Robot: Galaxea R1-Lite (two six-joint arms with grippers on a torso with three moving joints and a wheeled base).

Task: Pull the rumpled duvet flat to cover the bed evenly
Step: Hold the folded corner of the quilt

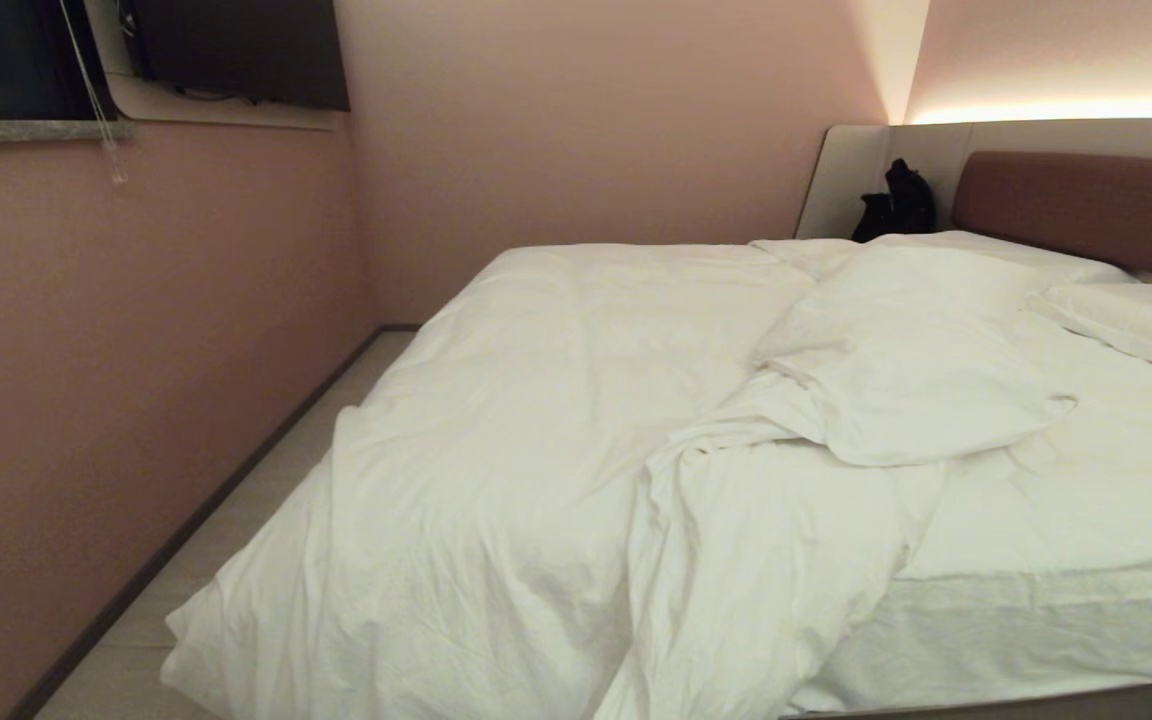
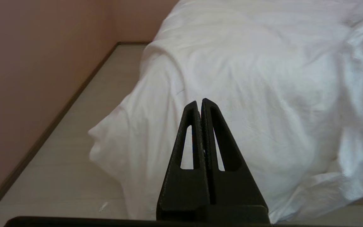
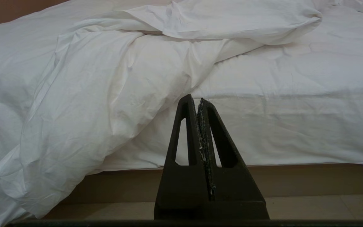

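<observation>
The white duvet [image 1: 496, 450] lies rumpled over the left half of the bed [image 1: 1066, 620], bunched in a ridge down the middle and spilling over the foot end to the floor. One of its corners is folded back toward the pillows. The right part of the mattress shows bare sheet. Neither arm appears in the head view. My left gripper [image 2: 199, 102] is shut and empty, held short of the duvet [image 2: 238, 78] hanging at the bed's left corner. My right gripper [image 3: 196, 99] is shut and empty, facing the mattress side and the draped duvet [image 3: 99, 94].
A pink wall [image 1: 136, 350] runs close along the bed's left side, leaving a narrow strip of pale floor [image 1: 276, 480]. Two pillows [image 1: 1136, 325] lie by the reddish-brown headboard [image 1: 1086, 205]. A black bag [image 1: 896, 205] sits at the far corner.
</observation>
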